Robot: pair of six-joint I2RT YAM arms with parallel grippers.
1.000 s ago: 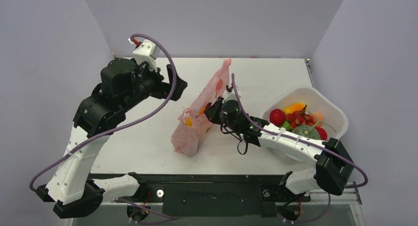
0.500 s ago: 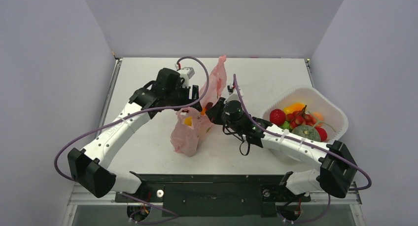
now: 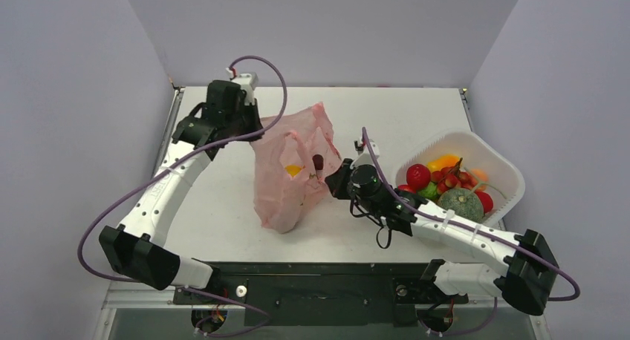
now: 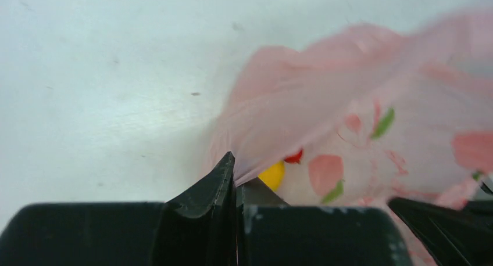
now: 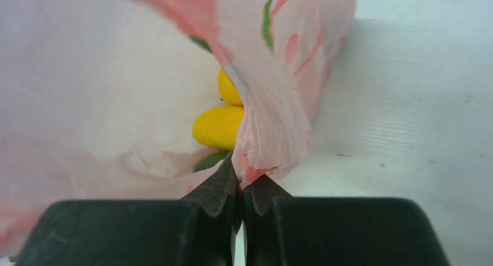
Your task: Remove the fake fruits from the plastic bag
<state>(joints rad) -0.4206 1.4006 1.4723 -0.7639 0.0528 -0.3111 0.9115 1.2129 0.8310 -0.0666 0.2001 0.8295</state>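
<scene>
The pink plastic bag (image 3: 282,184) stands mid-table, its mouth stretched wide between both grippers. My left gripper (image 3: 251,130) is shut on the bag's far-left edge; in the left wrist view the gripper (image 4: 235,168) pinches the pink film (image 4: 349,103). My right gripper (image 3: 336,181) is shut on the bag's right edge, and the right wrist view shows it (image 5: 241,182) clamping a bunched fold (image 5: 273,144). Fake fruits lie inside the bag: a yellow one (image 3: 294,171) (image 5: 220,126) (image 4: 272,176), a second yellow one (image 5: 229,89), a red bit (image 4: 294,156) and something green (image 5: 209,160).
A white basket (image 3: 507,171) at the right holds several fruits: red, yellow, orange and a green melon (image 3: 460,199). The right arm stretches from the basket's front towards the bag. Grey walls close in the table on three sides.
The left arm swung in to the bag, shut on its left edge and drew it left. The bag, narrow before, now spreads wide. The right gripper kept its hold, shifting slightly right.
</scene>
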